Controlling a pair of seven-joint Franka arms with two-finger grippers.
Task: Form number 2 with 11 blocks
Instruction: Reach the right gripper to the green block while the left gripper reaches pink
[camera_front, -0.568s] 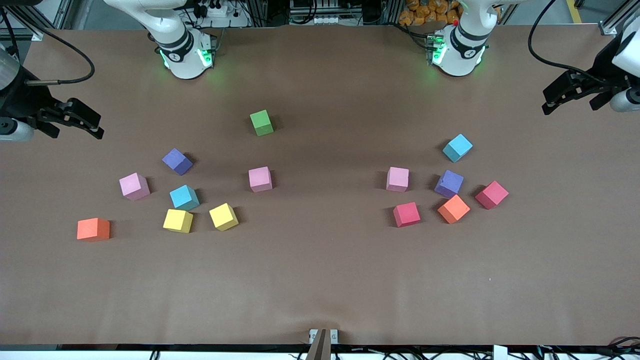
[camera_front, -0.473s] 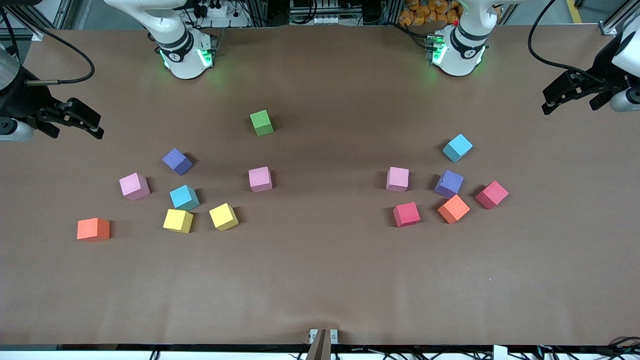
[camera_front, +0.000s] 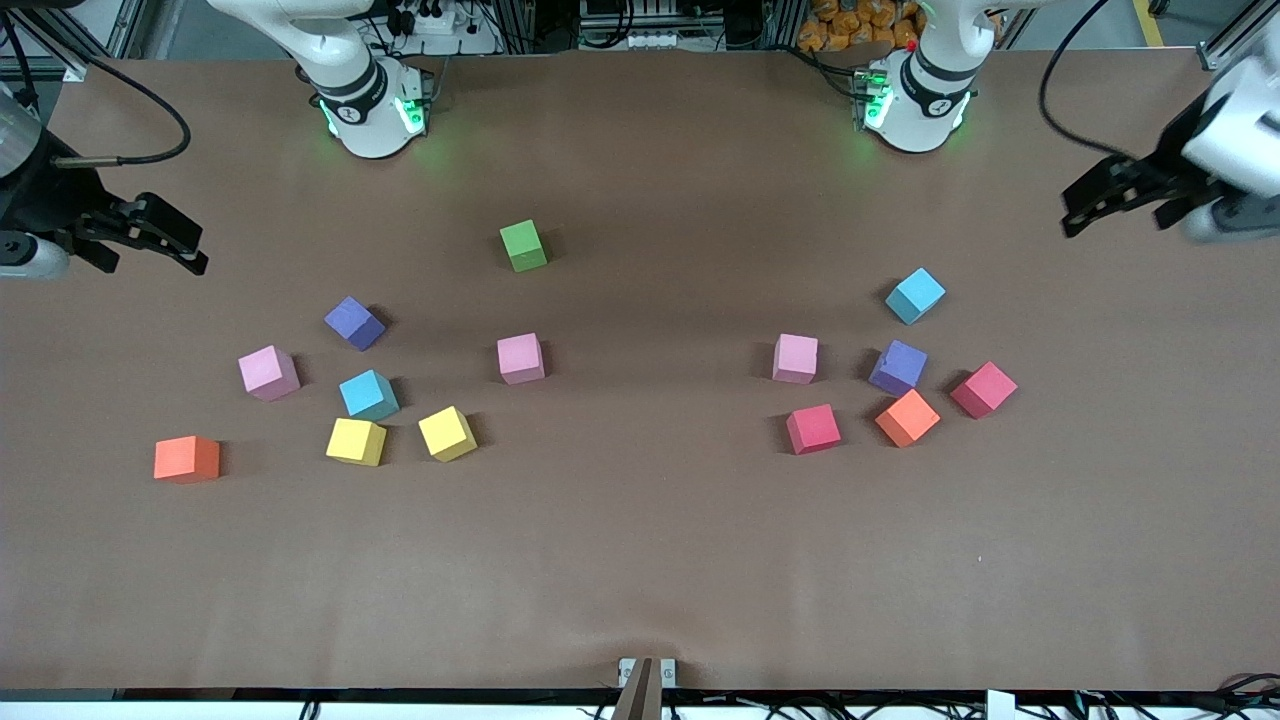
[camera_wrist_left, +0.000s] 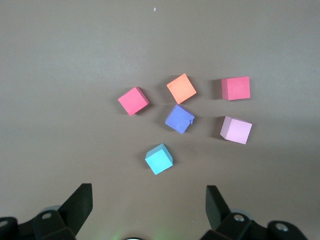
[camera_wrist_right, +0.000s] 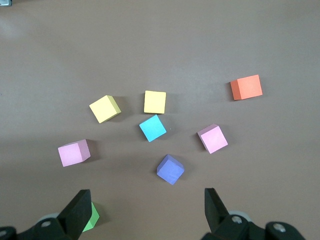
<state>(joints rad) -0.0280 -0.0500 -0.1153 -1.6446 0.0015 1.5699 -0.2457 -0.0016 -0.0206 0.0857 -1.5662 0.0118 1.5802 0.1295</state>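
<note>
Front view is showing fourteen blocks lying scattered on the brown table (camera_front: 640, 560), none touching another, so no number 2 is standing yet. Toward the right arm's end, eight cubes are sitting: a green block (camera_front: 523, 245) nearest the bases, a purple block (camera_front: 354, 322), two pink blocks (camera_front: 268, 373) and (camera_front: 520, 358), a cyan block (camera_front: 368, 394), two yellow blocks (camera_front: 355, 441) and (camera_front: 447, 433) just beside each other, and an orange block (camera_front: 186, 459) lying apart, closest to that end of the table. Toward the left arm's end six more are clustering — a cyan cube (camera_front: 914, 295), a pink cube (camera_front: 795, 358), a purple cube (camera_front: 897, 367), an orange cube (camera_front: 907, 417) just beside the purple one, and two crimson cubes (camera_front: 812, 428) and (camera_front: 983, 389).

The left gripper (camera_front: 1080, 215) is hanging in the air over the table's edge at its own end, jaws spread wide and grasping nothing; its wrist view is looking down on the six nearby cubes, with the two dark fingers (camera_wrist_left: 80, 205) standing well apart. The right gripper (camera_front: 190, 255) is hovering over the edge at the right arm's end — released as well, nothing between its fingers (camera_wrist_right: 77, 212), which are framing the cluster of cubes in its wrist view.
</note>
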